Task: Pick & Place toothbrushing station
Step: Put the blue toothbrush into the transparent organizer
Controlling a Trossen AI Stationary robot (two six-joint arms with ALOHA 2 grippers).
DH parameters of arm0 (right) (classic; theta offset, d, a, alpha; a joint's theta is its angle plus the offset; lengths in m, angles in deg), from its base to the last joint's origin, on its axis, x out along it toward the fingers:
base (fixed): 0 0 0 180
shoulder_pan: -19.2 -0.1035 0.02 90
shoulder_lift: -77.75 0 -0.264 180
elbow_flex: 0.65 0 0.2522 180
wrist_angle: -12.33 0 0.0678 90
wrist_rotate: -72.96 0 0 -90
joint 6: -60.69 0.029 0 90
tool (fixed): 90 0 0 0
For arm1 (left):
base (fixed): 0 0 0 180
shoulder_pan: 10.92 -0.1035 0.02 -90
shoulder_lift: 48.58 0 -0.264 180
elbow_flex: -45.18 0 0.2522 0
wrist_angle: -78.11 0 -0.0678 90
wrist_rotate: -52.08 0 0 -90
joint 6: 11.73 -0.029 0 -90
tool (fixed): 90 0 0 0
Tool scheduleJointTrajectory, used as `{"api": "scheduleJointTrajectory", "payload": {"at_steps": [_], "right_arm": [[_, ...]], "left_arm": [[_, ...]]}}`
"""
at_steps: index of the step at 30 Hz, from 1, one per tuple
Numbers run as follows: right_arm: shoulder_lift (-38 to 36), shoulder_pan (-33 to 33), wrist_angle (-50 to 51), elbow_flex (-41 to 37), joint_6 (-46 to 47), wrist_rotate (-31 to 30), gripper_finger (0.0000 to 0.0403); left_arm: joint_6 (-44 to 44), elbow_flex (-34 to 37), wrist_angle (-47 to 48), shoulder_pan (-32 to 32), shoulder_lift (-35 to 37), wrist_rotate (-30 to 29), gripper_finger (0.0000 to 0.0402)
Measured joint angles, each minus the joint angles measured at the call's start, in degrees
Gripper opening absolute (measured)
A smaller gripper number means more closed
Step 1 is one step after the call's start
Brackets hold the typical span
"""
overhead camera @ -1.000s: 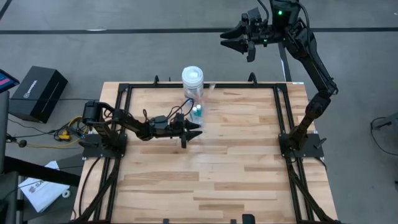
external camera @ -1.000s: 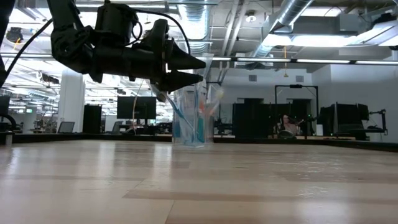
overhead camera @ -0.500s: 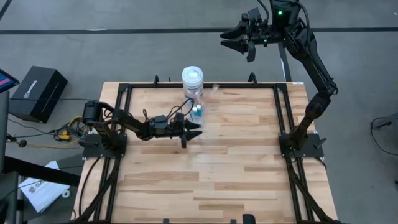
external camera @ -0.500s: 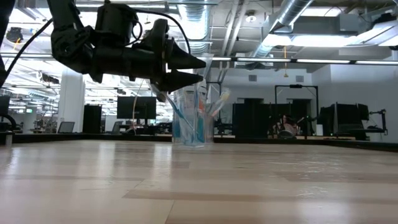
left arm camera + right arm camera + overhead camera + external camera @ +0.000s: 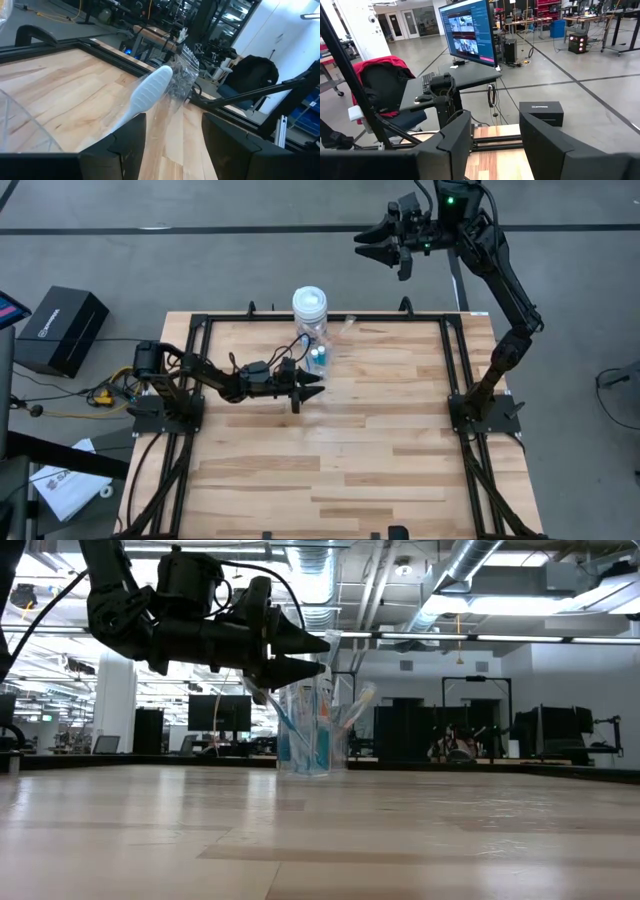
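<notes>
The left gripper hangs with fingers apart, holding nothing. The clear holder of toothbrushes stands on the table, just beyond its fingertips.

Open workshop around my bench

Grey concrete floor w/ a dark line; black box off my left. Exposed ducts & strip lights overhead. Monitor on a black desk, red cloth over a chair, more benches far back.
</notes>
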Motion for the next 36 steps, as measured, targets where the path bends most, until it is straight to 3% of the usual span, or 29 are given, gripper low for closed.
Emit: {"api": "scheduleJointTrajectory", "payload": {"at_steps": [12, 21, 36], "right_arm": [[0.0, 0.0, -0.1, 0.0, 0.6, 0.1, 0.0163], [0.0, 0.0, -0.1, 0.0, 0.4, 0.1, 0.0164], [0.0, 0.0, -0.1, 0.0, 0.8, 1.5, 0.0163]], "left_arm": [[1.8, 0.1, 1.2, -0.1, 1.6, 0.7, 0.0189], [0.8, 0.1, 12.3, -0.4, 7.8, 0.7, 0.0189], [2.4, 0.0, 20.4, 0.0, 10.3, 1.2, 0.0188]]}}
